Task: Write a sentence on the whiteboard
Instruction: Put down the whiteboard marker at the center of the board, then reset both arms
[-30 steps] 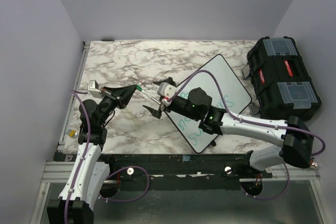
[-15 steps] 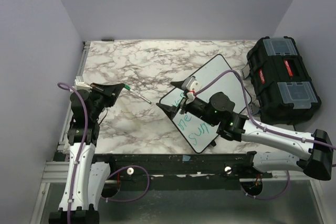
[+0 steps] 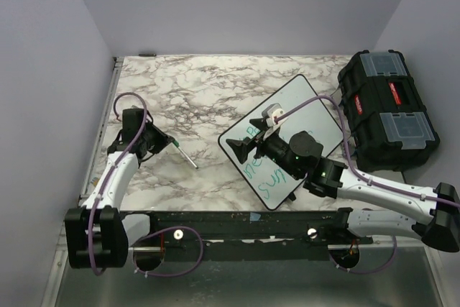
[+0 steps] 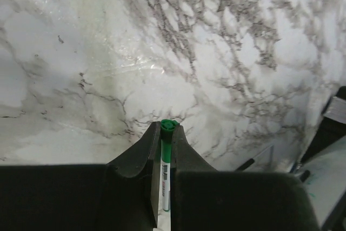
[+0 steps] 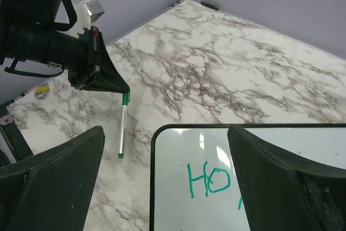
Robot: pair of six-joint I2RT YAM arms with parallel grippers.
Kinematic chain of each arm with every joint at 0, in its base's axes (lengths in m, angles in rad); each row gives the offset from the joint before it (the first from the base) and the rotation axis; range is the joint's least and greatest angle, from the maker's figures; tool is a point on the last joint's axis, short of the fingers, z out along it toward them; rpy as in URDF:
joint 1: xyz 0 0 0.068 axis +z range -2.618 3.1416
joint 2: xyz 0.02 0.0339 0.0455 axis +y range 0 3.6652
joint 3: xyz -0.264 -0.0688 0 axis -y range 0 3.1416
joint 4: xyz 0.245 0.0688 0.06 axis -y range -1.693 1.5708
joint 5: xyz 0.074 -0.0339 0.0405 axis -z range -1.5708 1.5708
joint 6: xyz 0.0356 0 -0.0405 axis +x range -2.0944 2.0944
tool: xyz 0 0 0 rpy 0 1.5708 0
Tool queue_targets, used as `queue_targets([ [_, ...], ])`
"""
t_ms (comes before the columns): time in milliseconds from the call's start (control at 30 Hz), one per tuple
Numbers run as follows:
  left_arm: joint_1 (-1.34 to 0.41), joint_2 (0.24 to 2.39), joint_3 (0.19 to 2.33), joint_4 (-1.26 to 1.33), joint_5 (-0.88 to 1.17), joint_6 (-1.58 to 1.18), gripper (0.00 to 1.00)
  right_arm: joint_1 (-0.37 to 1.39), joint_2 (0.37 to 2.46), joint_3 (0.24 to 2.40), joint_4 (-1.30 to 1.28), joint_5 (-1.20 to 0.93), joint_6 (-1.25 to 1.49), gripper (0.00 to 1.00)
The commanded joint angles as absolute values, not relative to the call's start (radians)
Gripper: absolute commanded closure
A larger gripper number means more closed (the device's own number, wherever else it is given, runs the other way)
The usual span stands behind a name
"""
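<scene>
The whiteboard (image 3: 314, 124) lies turned at an angle on the right part of the marble table (image 3: 201, 91), just beside the black toolbox (image 3: 388, 109). The sentence (image 3: 260, 181) stands on it in green stacked lines, and the right arm hides some of the letters, so I cannot read it whole. The left gripper (image 3: 159, 141) is clamped on the green marker (image 3: 185, 157), well apart from the board, over bare marble. The right gripper (image 3: 243, 143) hangs over the board's left corner with its jaws wide and nothing between them. The writing seems done to me; probably only putting the marker away is left.
</scene>
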State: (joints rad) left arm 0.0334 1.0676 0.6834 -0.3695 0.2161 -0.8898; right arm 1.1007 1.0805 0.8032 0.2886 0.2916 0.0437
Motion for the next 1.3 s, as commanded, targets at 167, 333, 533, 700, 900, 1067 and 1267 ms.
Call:
queue_targets([
  [167,-0.085,1.313,0.74,-0.371,0.137,-0.779,1.0,1.108,1.025,0.75,0.205,0.421,0.127,0.03],
  [333,-0.092,1.348,0.718,-0.309,0.192,-0.767,1.0,1.109,1.013,0.739,0.178,0.434,0.14,0.03],
  [533,-0.094,1.35,0.701,-0.28,0.209,-0.762,0.87,1.108,0.997,0.741,0.124,0.436,0.177,0.04],
  [700,-0.094,1.328,0.694,-0.278,0.202,-0.765,0.68,1.108,0.964,0.743,0.072,0.462,0.211,0.04],
  [900,-0.097,1.205,0.671,-0.272,0.176,-0.763,0.55,1.108,0.932,0.729,0.061,0.487,0.224,0.04],
  [1067,-0.109,1.004,0.684,-0.32,0.101,-0.732,0.46,1.109,0.927,0.739,0.051,0.496,0.216,0.04],
  [1267,-0.134,0.88,0.78,-0.398,0.011,-0.732,0.03,1.109,0.916,0.743,0.058,0.514,0.199,0.04],
])
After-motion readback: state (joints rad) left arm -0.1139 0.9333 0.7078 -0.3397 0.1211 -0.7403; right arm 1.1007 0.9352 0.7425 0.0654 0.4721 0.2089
